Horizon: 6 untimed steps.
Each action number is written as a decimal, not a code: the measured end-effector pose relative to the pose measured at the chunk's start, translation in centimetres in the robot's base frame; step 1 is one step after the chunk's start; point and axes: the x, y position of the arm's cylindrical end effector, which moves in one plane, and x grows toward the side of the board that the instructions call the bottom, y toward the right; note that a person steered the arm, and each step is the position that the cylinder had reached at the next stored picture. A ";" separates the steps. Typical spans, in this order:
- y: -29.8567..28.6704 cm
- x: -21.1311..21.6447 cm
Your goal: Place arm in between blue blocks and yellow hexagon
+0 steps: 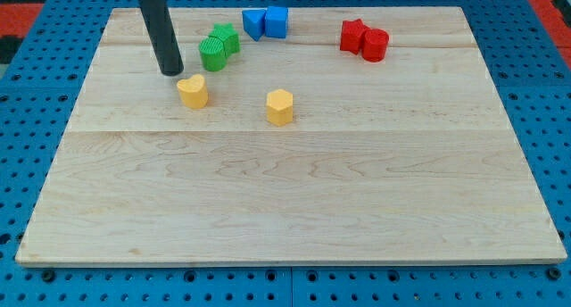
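A straight, smooth, matte dark-grey cylindrical rod, even in thickness along its length, ending at my tip point(171, 73) in a flat, blunt end.

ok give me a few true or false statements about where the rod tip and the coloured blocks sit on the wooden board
1. My tip is just up-left of the yellow heart-shaped block. True.
2. The two blue blocks sit at the view's bottom. False: they are near the top edge of the wooden board.
3. The two red blocks touch each other. True.
4. My tip stands between the blue blocks and the yellow hexagon block. False: it is left of the two green blocks.
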 end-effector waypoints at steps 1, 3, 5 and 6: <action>2.9 1.4; 8.8 -0.8; 15.2 -1.8; 19.0 -2.9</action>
